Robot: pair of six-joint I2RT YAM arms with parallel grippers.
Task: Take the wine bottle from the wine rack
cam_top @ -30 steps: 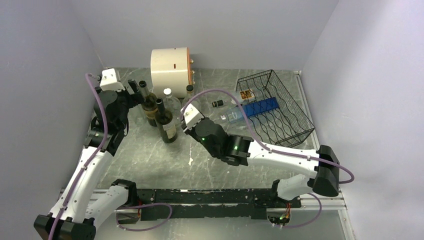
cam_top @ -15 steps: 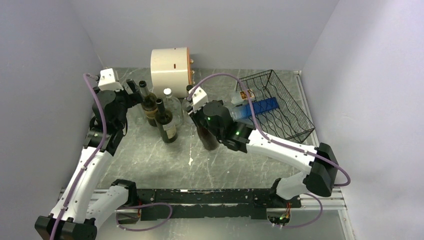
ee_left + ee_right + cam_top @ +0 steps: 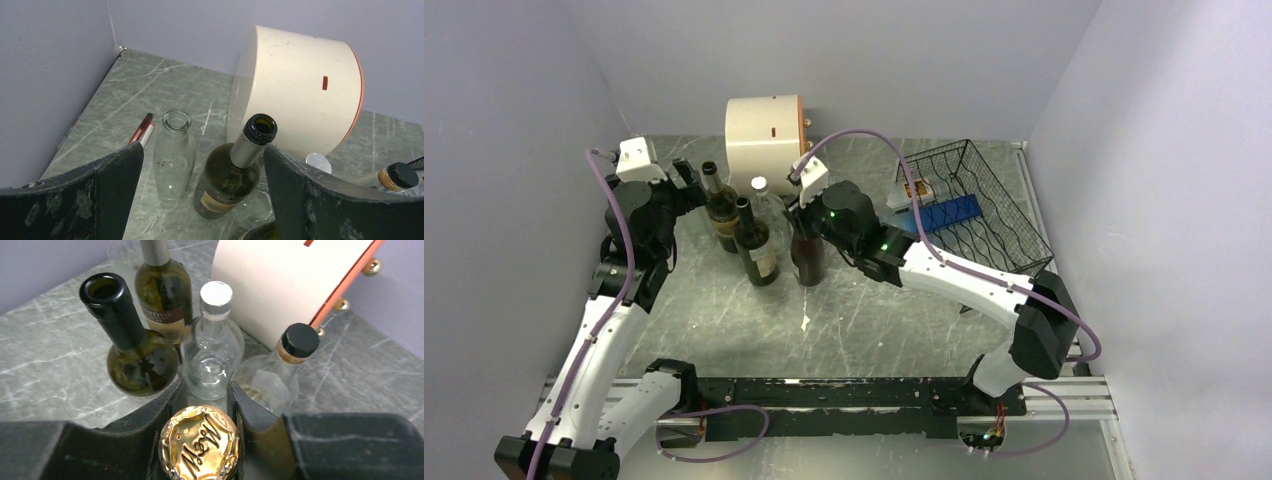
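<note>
My right gripper (image 3: 808, 220) is shut on the neck of a dark wine bottle (image 3: 809, 256), held upright out of the rack beside the standing bottles. From the right wrist its gold foil cap (image 3: 199, 443) sits squeezed between the black fingers (image 3: 156, 416) of the right gripper (image 3: 204, 399). The black wire wine rack (image 3: 984, 222) stands at the back right; a clear blue-labelled bottle (image 3: 942, 214) lies in it. My left gripper (image 3: 696, 186) is open, its fingers (image 3: 80, 195) short of a green open-necked bottle (image 3: 231, 175).
A cream cylinder drum (image 3: 764, 130) lies at the back. In front of it stand a dark bottle (image 3: 759, 252), a clear capped bottle (image 3: 212, 352) and a black-capped clear bottle (image 3: 280, 371). An empty glass bottle (image 3: 173, 152) stands and a red and a white pen (image 3: 142, 131) lie near the left wall.
The right arm has swung left and back from near the rack, carrying the dark bottle to stand upright next to the group of bottles. The left arm has barely moved.
</note>
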